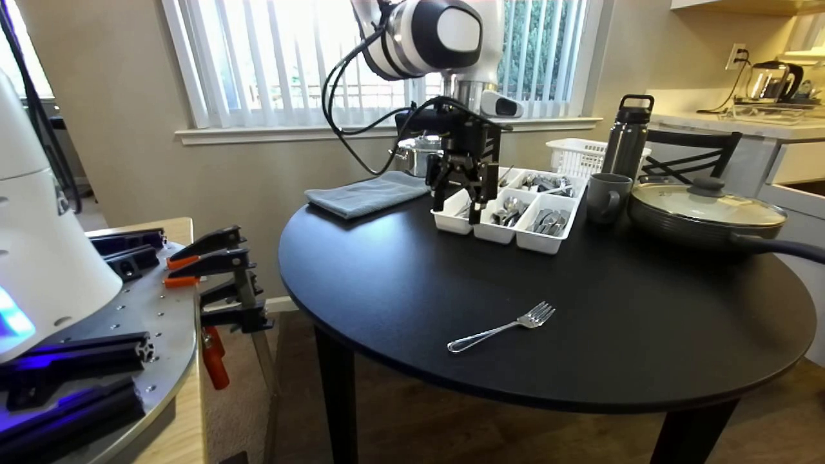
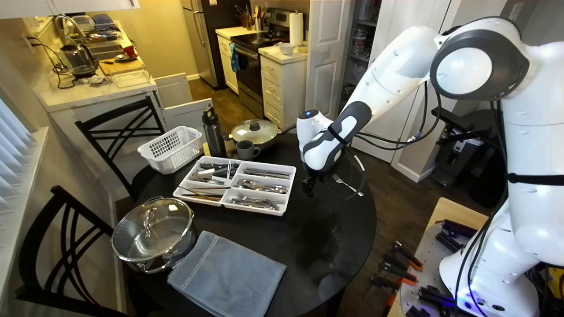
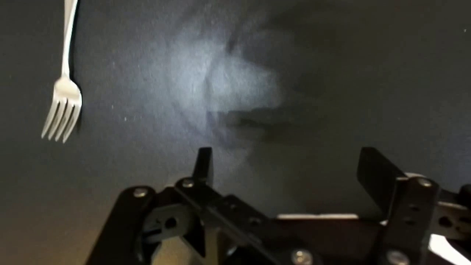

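Silver fork lies flat nearby—if I lower my empty, spread gripper too far, it could jam against the table.

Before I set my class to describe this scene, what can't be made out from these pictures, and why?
Fork: in the wrist view, its handle's end is cut off by the top edge.
Pan: in an exterior view, its handle's end is cut off by the right edge.
Pot: in an exterior view, partly hidden behind the gripper.
Cutlery tray: in both exterior views, overlapping pieces hide each other.
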{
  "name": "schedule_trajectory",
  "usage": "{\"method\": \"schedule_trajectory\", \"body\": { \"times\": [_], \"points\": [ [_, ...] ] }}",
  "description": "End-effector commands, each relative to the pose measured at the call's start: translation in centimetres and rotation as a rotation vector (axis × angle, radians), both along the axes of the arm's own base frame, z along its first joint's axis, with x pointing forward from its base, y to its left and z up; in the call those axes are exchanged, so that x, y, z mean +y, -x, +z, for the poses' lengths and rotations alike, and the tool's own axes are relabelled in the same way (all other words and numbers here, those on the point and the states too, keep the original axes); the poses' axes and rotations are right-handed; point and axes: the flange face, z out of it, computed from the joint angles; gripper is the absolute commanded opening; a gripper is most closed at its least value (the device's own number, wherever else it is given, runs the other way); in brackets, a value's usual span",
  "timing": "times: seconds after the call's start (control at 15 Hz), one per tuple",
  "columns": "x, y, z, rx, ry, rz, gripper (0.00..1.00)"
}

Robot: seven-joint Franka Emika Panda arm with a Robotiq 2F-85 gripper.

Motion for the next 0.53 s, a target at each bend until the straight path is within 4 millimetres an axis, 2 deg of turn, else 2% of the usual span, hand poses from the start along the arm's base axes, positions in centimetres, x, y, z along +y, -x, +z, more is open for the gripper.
{"method": "schedule_trajectory", "body": {
  "times": [0.0, 0.27, 0.47],
  "points": [
    [-3.7, 4.4, -1.1, -0.028, -0.014, -0.057, 1.00],
    [-8.3, 6.2, -3.5, -0.039, 0.015, -0.066, 1.00],
    [-10.3, 6.1, -4.6, -0.036, 0.026, -0.043, 1.00]
  ]
}}
